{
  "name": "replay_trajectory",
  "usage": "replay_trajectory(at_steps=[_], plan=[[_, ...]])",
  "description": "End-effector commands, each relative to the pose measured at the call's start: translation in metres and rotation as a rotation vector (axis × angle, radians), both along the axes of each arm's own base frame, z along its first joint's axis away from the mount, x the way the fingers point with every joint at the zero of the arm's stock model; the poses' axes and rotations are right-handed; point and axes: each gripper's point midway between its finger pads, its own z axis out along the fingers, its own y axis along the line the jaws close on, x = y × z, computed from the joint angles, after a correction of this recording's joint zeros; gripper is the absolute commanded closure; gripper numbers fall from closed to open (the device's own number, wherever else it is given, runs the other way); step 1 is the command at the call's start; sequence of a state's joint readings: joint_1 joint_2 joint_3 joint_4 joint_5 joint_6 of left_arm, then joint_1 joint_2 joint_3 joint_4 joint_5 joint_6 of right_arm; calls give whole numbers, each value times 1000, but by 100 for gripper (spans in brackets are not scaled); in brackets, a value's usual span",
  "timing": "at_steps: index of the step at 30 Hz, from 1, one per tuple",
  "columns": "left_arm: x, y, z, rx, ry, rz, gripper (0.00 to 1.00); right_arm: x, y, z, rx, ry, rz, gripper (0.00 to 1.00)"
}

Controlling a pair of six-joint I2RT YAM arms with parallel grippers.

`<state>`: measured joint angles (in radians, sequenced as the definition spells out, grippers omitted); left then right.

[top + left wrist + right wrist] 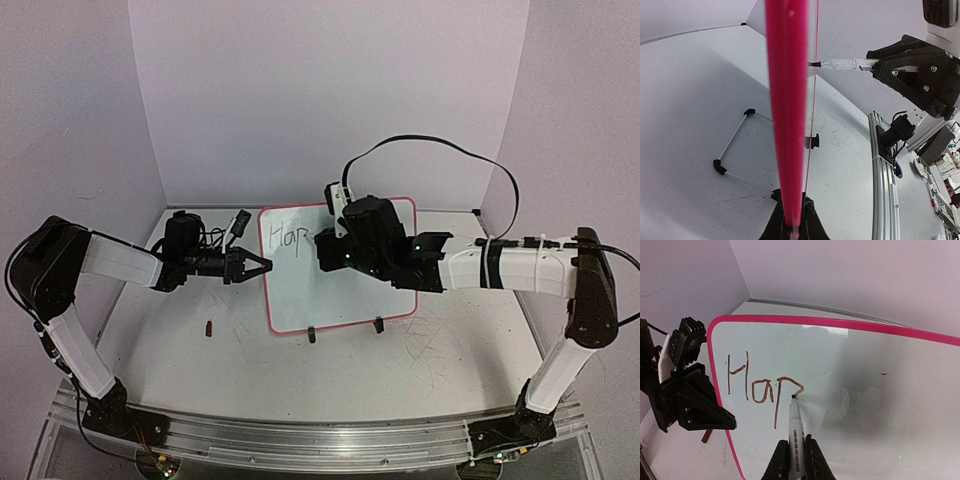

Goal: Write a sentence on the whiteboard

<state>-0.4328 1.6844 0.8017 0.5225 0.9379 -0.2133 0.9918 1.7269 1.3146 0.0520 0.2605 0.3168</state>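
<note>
Right pincer [795, 449] was clenched on a marker [794, 422], low centre of the right wrist view. The marker's tip touched the board [875, 390] at the bowl of the last letter. Just left of the tip ran the sentence [760, 385], so far only "Hap", high on the board's left part.

Left pincer [252, 266] sat at the board's left rim. In the left wrist view the pink frame ran down between its fingers [807, 215], so I judged it clenched on the board, steadying it. The board stood propped on two black feet [312, 335], in the middle of the top view.

By its look the board was thin, light and stiff, with a glossy face. It would likely slide or rock under a hard stroke, so the hold belonged on the frame, clear of the writing, with light marker pressure. The marker's barrel was slim and smooth, and a grip well back from the tip left the nib in sight.

Bare white lay to the right of the letters and below them, bounded by the pink frame at the top and right. In the top view the right arm covered the board's right part. A small dark thing [209, 327] lay on the table [400, 380] lower left of the board, well apart. The back wall stood near the board's top edge.
</note>
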Motion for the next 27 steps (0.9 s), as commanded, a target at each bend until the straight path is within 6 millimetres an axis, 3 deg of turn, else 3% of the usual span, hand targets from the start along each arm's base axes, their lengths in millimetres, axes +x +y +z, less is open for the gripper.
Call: replay_trajectory(at_steps=[1, 7, 11, 14, 17, 27], plan=[[1, -1, 9, 7, -51, 11, 100, 4, 14, 6, 21, -7, 12, 100], [1, -1, 9, 8, -50, 15, 100, 5, 15, 17, 38, -24, 12, 100], [1, 0, 8, 10, -48, 18, 100, -9, 2, 56, 120, -72, 42, 100], [1, 0, 7, 12, -47, 18, 100, -15, -14, 56, 108, -87, 24, 100], [1, -1, 6, 13, -45, 16, 100, -9, -23, 42, 76, -74, 0, 100], [1, 0, 8, 13, -50, 19, 100, 4, -13, 39, 54, -81, -11, 100]])
